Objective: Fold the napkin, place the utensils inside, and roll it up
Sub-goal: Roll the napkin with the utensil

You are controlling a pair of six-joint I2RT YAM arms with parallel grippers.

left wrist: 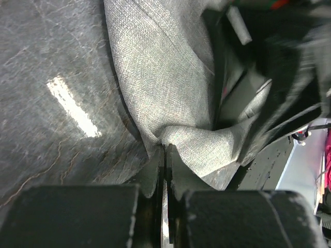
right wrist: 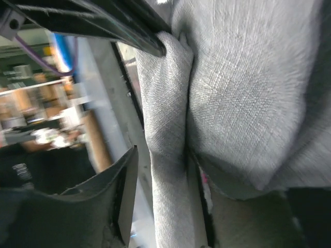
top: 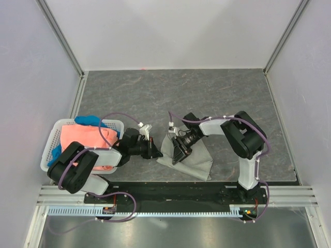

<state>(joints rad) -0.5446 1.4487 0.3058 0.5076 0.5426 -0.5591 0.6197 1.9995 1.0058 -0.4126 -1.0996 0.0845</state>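
1. The napkin (top: pixel 194 160) lies at the front centre of the table (top: pixel 207 98). It sits under the right gripper, and its near corner is close to the table's front edge.
2. Open tabletop runs from the napkin to the back wall and out to the right wall. On the left, the basket (top: pixel 50 150) stands against the side rail.
3. The left gripper (left wrist: pixel 165 155) has its fingers together, clamped on a bunched fold at the napkin's left edge. That edge is gathered into a ridge.
4. The right gripper (top: pixel 179 150) sits over the same left part of the napkin. In the right wrist view its fingers (right wrist: pixel 124 191) stand apart, and a raised fold of cloth runs between them, against the right-hand finger.
5. The napkin is light grey woven fabric, plain and creased. The table is dark grey with pale marbled veins and a slight sheen.
6. The basket is white slotted plastic. It holds a coral-orange cloth (top: pixel 88 137) on top of a blue cloth (top: pixel 88 120).
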